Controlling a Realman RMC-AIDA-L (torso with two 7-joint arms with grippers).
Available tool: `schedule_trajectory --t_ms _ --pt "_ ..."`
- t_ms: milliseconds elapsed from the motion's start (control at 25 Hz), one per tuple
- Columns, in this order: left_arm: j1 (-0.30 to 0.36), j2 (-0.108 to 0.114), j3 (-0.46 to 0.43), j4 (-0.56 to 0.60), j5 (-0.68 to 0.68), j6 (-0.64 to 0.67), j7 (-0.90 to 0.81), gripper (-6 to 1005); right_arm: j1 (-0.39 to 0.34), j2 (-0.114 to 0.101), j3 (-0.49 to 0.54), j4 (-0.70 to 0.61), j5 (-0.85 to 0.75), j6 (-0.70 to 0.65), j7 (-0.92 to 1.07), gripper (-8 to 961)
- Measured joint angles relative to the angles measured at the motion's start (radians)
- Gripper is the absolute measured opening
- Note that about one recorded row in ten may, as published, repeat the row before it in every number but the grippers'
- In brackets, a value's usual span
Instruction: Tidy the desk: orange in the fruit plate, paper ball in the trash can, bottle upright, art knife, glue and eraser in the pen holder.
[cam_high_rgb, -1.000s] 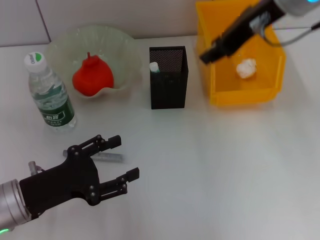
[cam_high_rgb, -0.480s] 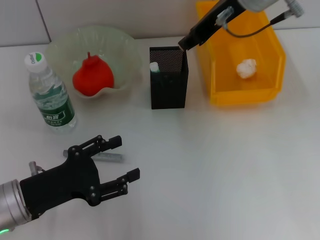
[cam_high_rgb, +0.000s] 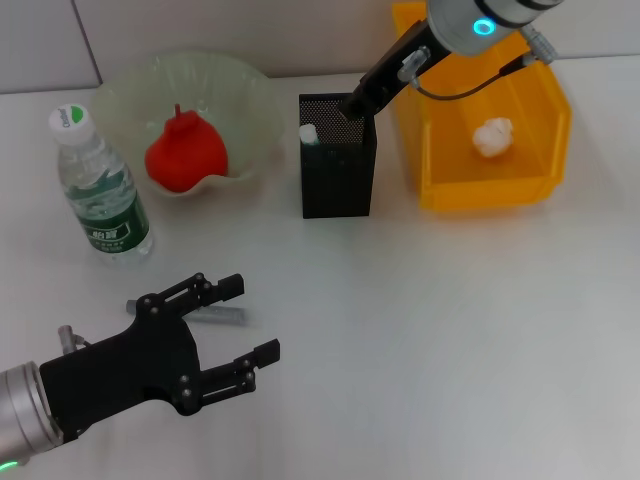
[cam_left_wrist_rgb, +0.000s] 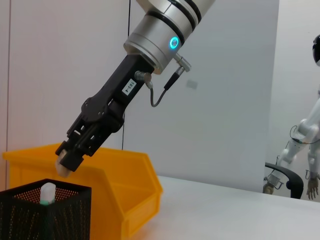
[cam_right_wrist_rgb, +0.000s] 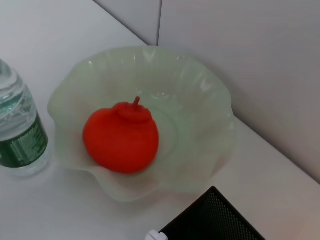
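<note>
On the white table before a pale wall, the right gripper grasps a small pale object above the pen holder, while the left gripper rests spread open.

Desk top: smooth, matt white, looks laminate. Pen holder: black metal mesh, fine holes, matt. Trash can: bright yellow plastic, smooth w/ slight sheen. Paper ball: white crumpled paper, rough folds. Fruit plate: translucent pale-green, glossy, ruffled rim, glass or plastic, can't tell. Orange: red-orange, smooth, dull satin skin. Bottle: clear glossy plastic, dark green label, white plastic cap. Left gripper: matt black plastic-looking links, brushed silver metal wrist. Right gripper: matt black body, arm shell glossy silver.
</note>
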Motion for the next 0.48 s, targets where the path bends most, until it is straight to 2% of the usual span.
schedule_trajectory --t_ms 480 --pt "-0.004 0.000 0.000 0.000 0.000 0.005 0.000 798 -0.010 0.003 -0.014 0.011 0.027 0.029 -0.002 596"
